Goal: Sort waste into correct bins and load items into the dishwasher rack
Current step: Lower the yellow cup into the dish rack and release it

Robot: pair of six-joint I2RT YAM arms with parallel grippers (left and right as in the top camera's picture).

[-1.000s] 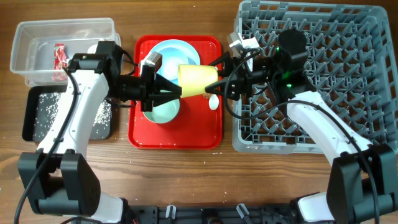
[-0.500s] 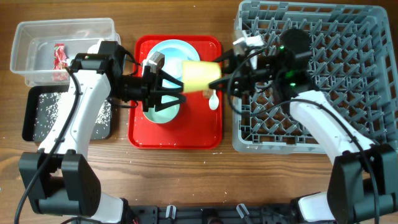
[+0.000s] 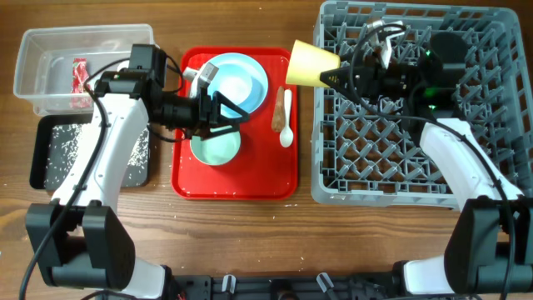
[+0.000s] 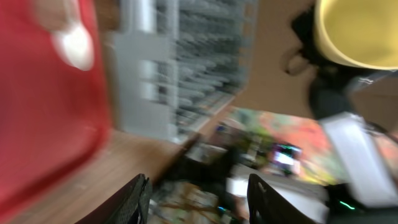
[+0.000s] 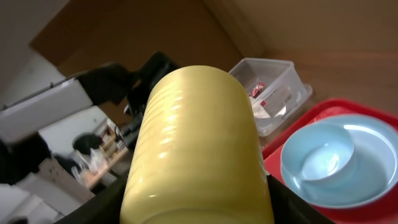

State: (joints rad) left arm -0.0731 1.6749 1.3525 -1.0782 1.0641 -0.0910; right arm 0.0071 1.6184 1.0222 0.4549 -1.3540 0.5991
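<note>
While the right gripper [image 3: 340,75] clamps the cup [image 3: 308,63] by its narrow end, the yellow cup hangs on its side across the left rim of the rack [image 3: 416,179]. Its mouth points back toward the red tray [image 3: 187,179], and its body juts out over the strip of table [image 3: 250,242] between tray and rack. Grey pegs stand below the gripper, and in the right wrist view the cup fills the foreground and the fingers that grip it show at either side. Across the tray the left gripper [image 4: 199,199] hovers with its fingers parted and nothing between them, aimed at the rack; its wrist view is badly blurred. That arm reaches over the tray and covers part of the plate [image 3: 250,79]. A bowl [image 5: 317,158] sits on the plate, and a second bowl [image 3: 218,148] rests just in front of it. The spoon [image 3: 286,125] and the stick [image 3: 277,112] lie side by side on the tray's right side, near the rack wall. At far left, well apart from the cup, the tub [image 3: 42,50] holds the wrapper [image 3: 81,73], and the black tray [image 3: 42,167] in front of it is strewn with rice [image 3: 133,154].
</note>
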